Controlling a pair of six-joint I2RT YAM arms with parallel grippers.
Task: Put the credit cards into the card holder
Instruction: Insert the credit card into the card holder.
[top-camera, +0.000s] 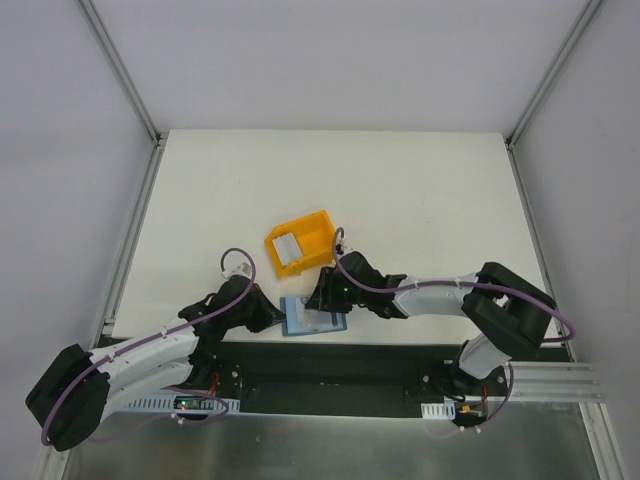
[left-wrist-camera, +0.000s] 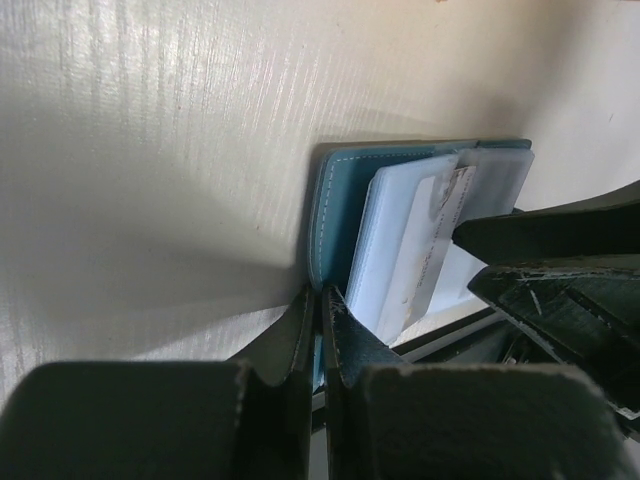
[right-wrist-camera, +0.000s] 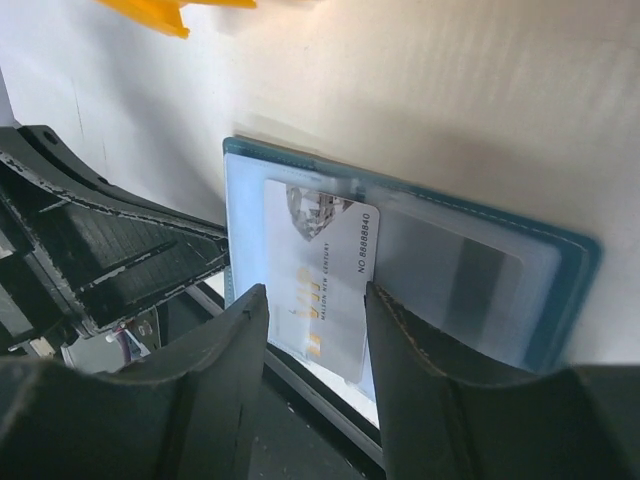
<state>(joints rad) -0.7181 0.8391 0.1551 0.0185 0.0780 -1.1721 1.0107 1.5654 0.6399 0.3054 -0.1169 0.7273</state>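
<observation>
- Because the card holder (top-camera: 312, 318) would skid when a card is pushed in, the left gripper (left-wrist-camera: 320, 300) is clamped tight on its teal cover, pinning it open.
- Behind it, the yellow bin (top-camera: 318, 232) holds another pale card (top-camera: 287, 247), with bare table (top-camera: 400, 180) beyond.
- The holder lies flat right at the table's near edge, so there is little room toward the arms.
- One credit card (right-wrist-camera: 325, 265) sits partly in the pale pocket, its near end sticking out.
- The right gripper (right-wrist-camera: 315, 298) stands half open, a jaw on either side of that card, gripping nothing, probably to nudge it home.
</observation>
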